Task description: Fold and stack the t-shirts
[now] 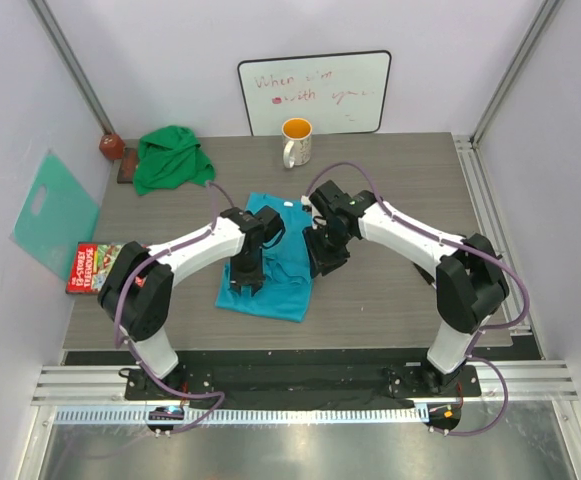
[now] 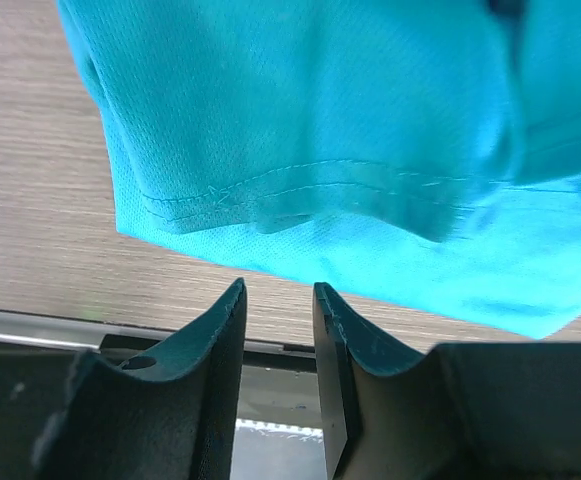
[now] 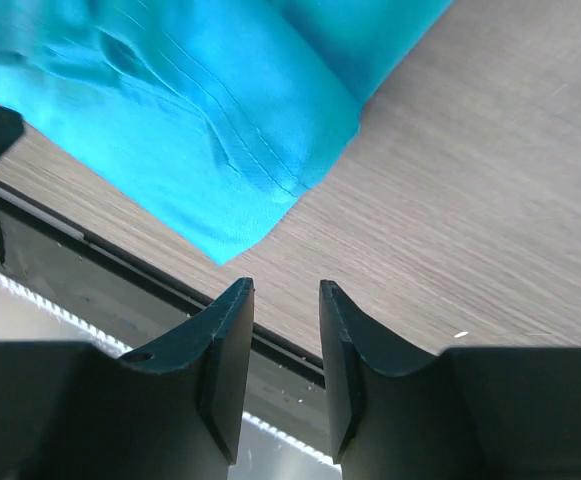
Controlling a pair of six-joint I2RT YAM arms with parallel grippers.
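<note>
The turquoise-blue t-shirt (image 1: 282,268) lies partly folded on the wooden table (image 1: 400,190), between both arms. My left gripper (image 1: 246,280) hovers over its left edge. In the left wrist view that gripper (image 2: 280,292) is open with nothing between its fingers, just off the stitched hem of the shirt (image 2: 320,120). My right gripper (image 1: 323,262) hangs at the shirt's right edge. In the right wrist view it (image 3: 287,288) is open and empty, beside a corner of the cloth (image 3: 190,100). The green t-shirt (image 1: 172,158) sits crumpled at the back left.
A white mug with an orange inside (image 1: 296,142) stands behind the blue shirt, in front of a small whiteboard (image 1: 315,92). A mint-teal plastic sheet (image 1: 55,210) leans on the left wall. A red box (image 1: 93,266) lies at the left edge. A brown object (image 1: 111,146) sits at the back left corner.
</note>
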